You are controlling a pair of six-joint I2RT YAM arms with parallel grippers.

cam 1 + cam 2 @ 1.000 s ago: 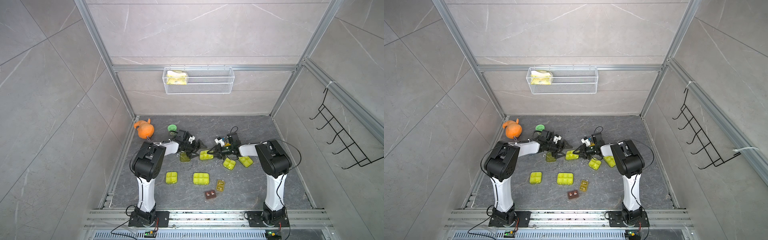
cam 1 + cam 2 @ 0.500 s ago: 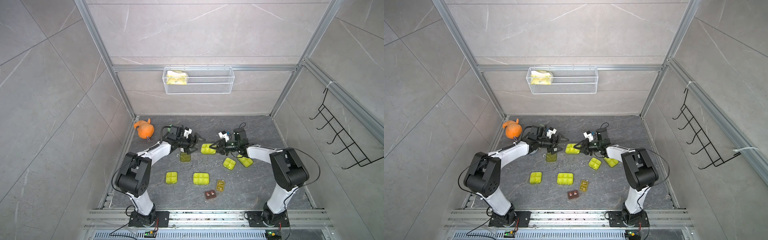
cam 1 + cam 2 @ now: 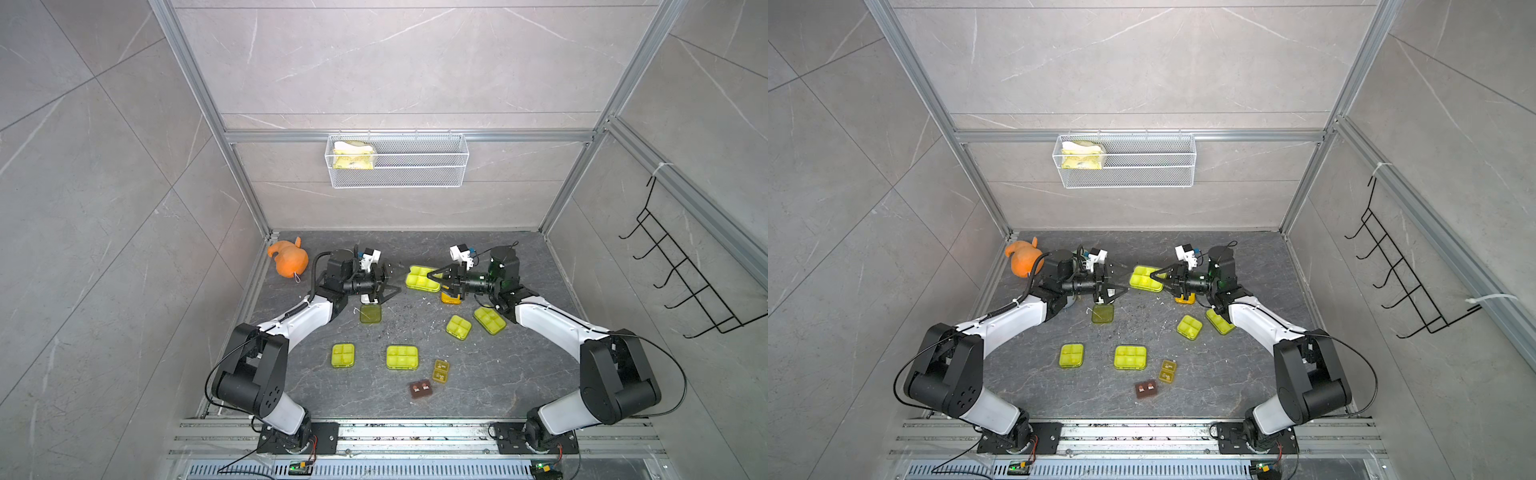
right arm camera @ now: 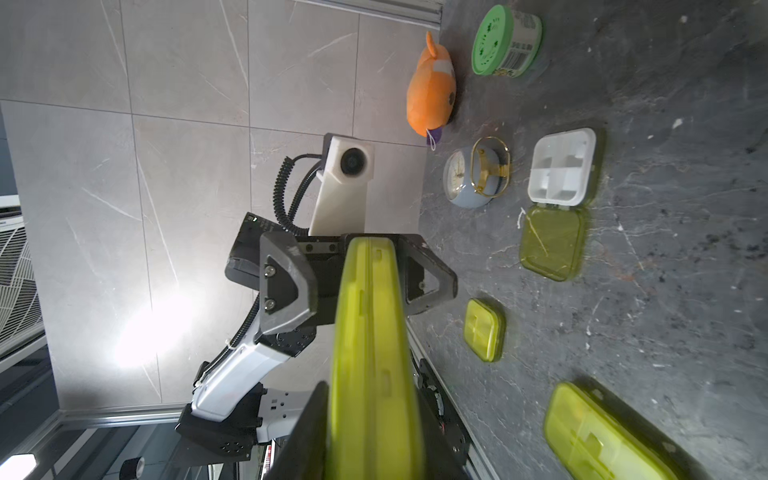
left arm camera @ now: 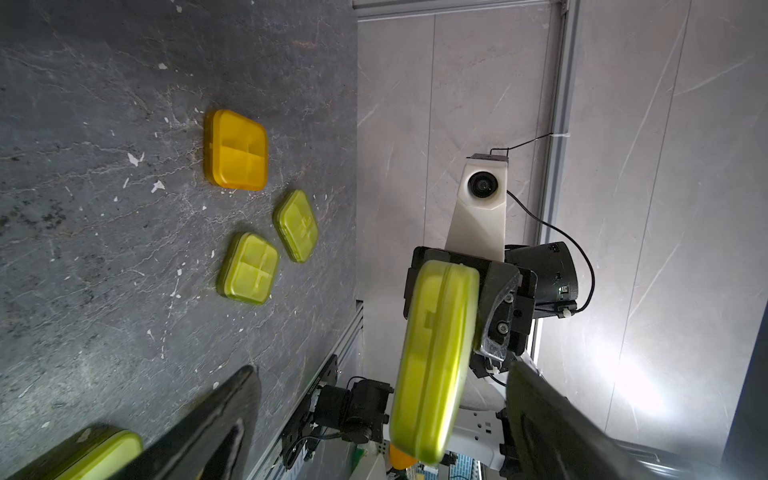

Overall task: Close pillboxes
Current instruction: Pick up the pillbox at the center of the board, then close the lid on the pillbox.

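right wrist view shows the right tool (image 4: 374,415) clamped on a yellow-green pillbox (image 4: 372,332) above the desk (image 4: 665,104), the left tool (image 4: 359,291) facing it, jaws wide apart.

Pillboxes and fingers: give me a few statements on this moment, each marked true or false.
1. The right fingers grip a green pillbox clear of the table. True.
2. The left fingers are shut on that pillbox. False: they stand wide open.
3. The orange pillbox lies open. False: its lid is shut.
4. The open pillbox lies beside the clock, lid flat. True.
5. The tiny pillboxes are stacked. False: the amber pillbox and brown pillbox lie next to each other on the table.
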